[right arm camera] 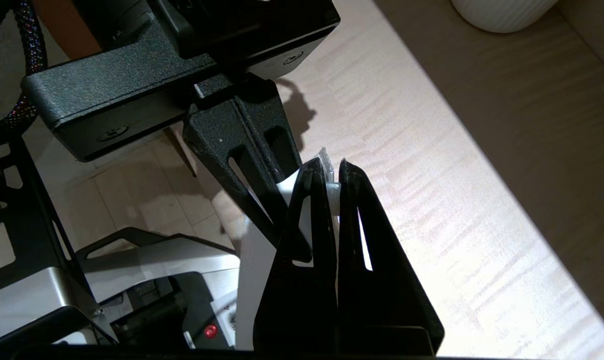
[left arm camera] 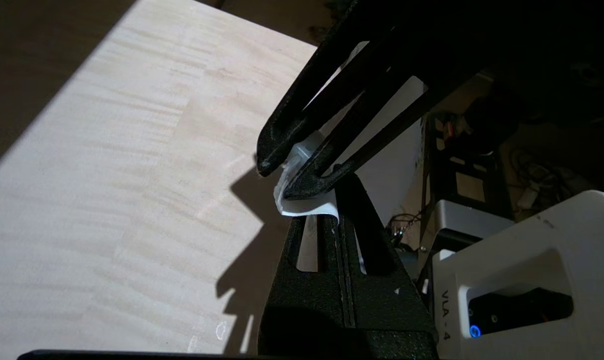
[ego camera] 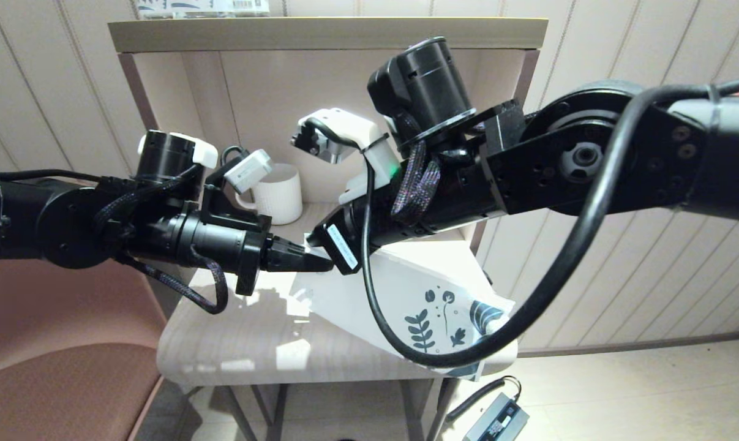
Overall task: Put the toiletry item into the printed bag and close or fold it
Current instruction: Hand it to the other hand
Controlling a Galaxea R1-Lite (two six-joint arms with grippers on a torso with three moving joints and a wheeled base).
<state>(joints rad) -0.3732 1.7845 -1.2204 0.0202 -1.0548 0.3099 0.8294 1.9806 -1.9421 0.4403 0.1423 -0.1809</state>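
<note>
The printed bag (ego camera: pixel 418 300) is a white pouch with dark leaf prints at its low end, which hangs over the table's front right edge. Its plain end is raised above the table, and both grippers meet there. My left gripper (ego camera: pixel 317 262) reaches in from the left, shut on the bag's edge (left arm camera: pixel 309 209). My right gripper (right arm camera: pixel 332 172) is shut on the same edge right beside it, its fingers (left arm camera: pixel 294 192) crossing just past the left gripper (left arm camera: pixel 332 212). The bag (right arm camera: pixel 251 285) hangs below them. The toiletry item is not in sight.
A white ribbed mug (ego camera: pixel 277 193) stands at the back of the light wooden table (ego camera: pixel 234 349), under a shelf. A brown seat (ego camera: pixel 57 380) is to the left. A printed box (ego camera: pixel 204 6) lies on the shelf top. A small device (ego camera: pixel 498 419) lies on the floor.
</note>
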